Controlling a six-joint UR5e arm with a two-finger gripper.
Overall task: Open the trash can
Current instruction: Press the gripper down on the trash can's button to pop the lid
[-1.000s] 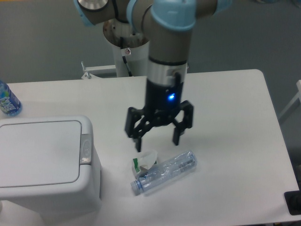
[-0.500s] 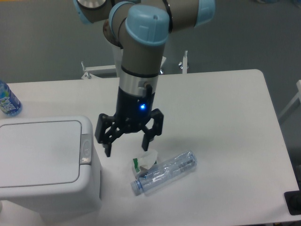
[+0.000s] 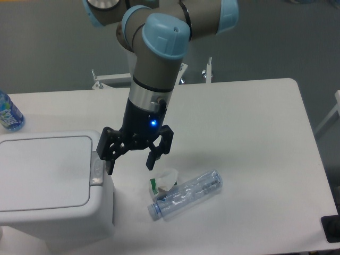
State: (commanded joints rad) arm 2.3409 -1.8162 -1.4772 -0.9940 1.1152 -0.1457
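I am seeing the tool (image 3: pixel 130 163) hanging with its fingers spread wide and gripping nothing. Its 9 o'clock finger (image 3: pixel 109 159) is sitting right at the grey push-button (image 3: pixel 96 168) on the trash can's rim; I cannot tell whether it is touching. The trash can (image 3: pixel 50 186) is standing at the 8 o'clock corner of the desk (image 3: pixel 255 138), its flat white lid (image 3: pixel 45 170) lying shut. A blue light is glowing on the tool's black body just above the fingers. At about 6 o'clock from the tool, a clear plastic bottle (image 3: pixel 186 194) is lying on its side on the desk, its cap end pointing toward 8 o'clock, and a crumpled white and green scrap (image 3: pixel 162 182) is lying against its upper side. Out at 9 o'clock, a blue-labelled bottle (image 3: pixel 9 112) is showing at the frame edge
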